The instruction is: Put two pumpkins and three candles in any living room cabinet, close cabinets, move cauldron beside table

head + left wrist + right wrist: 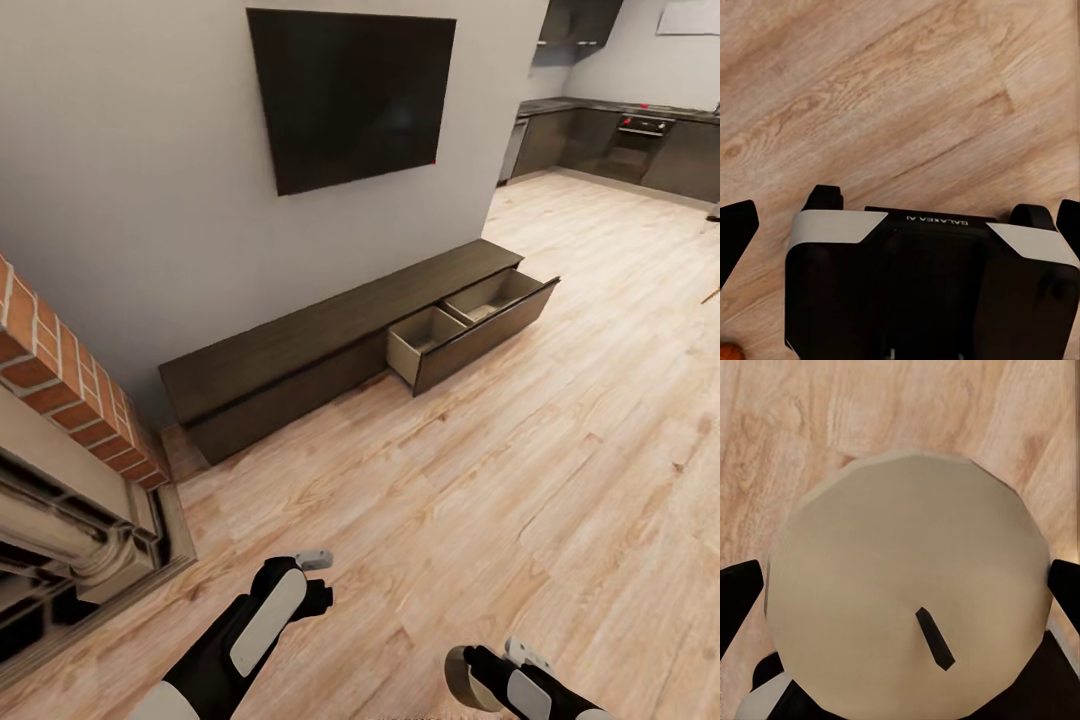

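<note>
We see the right gripper (900, 585) clasping 1 candle (907, 585), the left gripper (900, 217) spread and empty, and the cabinet (350, 340) at frame centre with 1 drawer (470, 325) pulled out

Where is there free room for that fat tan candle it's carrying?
The open drawer of the long dark brown cabinet has two compartments; what shows of them looks bare. The cabinet's flat top is free too. The tan candle sits between the right gripper fingers. The brick fireplace corner is tighter.
</note>
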Available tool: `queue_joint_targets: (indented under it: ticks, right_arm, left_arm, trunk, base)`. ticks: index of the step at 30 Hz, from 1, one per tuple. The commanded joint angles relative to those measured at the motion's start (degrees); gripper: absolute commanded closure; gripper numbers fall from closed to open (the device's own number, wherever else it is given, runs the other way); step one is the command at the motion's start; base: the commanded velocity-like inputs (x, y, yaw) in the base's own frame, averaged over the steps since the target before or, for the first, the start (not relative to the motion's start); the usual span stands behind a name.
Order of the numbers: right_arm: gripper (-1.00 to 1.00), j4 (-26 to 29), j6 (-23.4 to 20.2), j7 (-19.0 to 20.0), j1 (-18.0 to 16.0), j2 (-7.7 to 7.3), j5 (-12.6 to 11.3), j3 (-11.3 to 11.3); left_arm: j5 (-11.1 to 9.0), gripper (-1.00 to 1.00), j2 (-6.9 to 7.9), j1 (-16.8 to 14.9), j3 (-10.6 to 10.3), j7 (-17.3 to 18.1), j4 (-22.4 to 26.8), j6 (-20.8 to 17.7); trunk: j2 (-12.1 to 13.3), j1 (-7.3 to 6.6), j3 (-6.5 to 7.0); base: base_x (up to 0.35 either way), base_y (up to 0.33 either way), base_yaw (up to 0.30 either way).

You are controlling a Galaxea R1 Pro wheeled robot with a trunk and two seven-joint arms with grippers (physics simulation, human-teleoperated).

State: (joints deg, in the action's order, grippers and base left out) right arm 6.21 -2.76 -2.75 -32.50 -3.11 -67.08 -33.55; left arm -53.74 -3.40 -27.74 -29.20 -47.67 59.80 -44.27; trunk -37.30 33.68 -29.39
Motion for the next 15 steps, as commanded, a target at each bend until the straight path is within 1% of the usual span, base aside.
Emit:
queue_joint_targets:
  ticks: [1, 7, 13, 15]
  right_arm:
    - [1.00, 0.1, -0.3, -0.2, 0.0, -0.04, -0.3, -0.4]
    - [1.00, 0.2, -0.4, 0.2, 0.0, 0.02, -0.2, -0.4]
    - [1.00, 0.1, -0.6, 0.3, 0.0, -0.04, -0.3, -0.4]
    - [1.00, 0.1, -0.6, 0.3, 0.0, -0.05, -0.3, -0.4]
  left_arm:
    - [-0.5, -1.00, 0.03, 0.0, 0.0, -0.6, 0.0, 0.0]
    - [-0.4, -1.00, 0.06, 0.0, 0.2, -0.7, 0.0, 0.0]
    - [-0.3, -1.00, 0.06, 0.0, 0.3, -0.8, 0.0, 0.0]
    - [-0.3, -1.00, 0.06, 0.0, 0.4, -0.8, 0.1, 0.0]
  trunk:
    - [-0.1, 0.01, -0.11]
    - [-0.1, 0.01, -0.39]
    - [-0.1, 0.01, -0.43]
    - [-0.1, 0.01, -0.43]
  base:
    - [0.000, 0.000, -0.245]
    - [0.000, 0.000, -0.230]
    - [0.000, 0.000, -0.050]
    - [0.000, 0.000, -0.166]
